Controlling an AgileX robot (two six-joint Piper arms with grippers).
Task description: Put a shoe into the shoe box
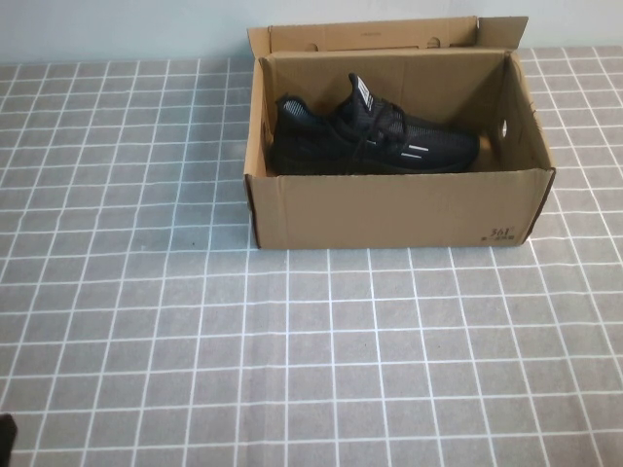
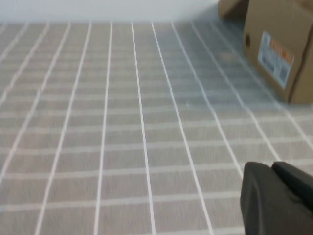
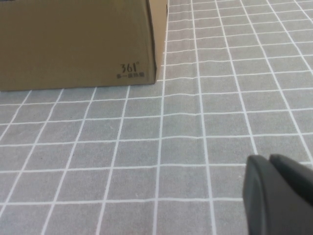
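The black knit sneaker (image 1: pixel 375 139) lies on its sole inside the brown cardboard shoe box (image 1: pixel 389 209), toe toward the right, with its white-marked tongue up. The box stands open at the far middle of the table. My left gripper (image 2: pixel 272 166) is shut and empty, low over the cloth, well apart from the box's labelled end (image 2: pixel 274 49). My right gripper (image 3: pixel 268 157) is shut and empty, near the table's front, apart from the box's printed front corner (image 3: pixel 129 68). Neither gripper's fingers show in the high view.
A grey cloth with a white grid (image 1: pixel 292 350) covers the table. The box's rear flap (image 1: pixel 370 37) stands up at the back. A dark bit of the left arm (image 1: pixel 5 438) shows at the front left corner.
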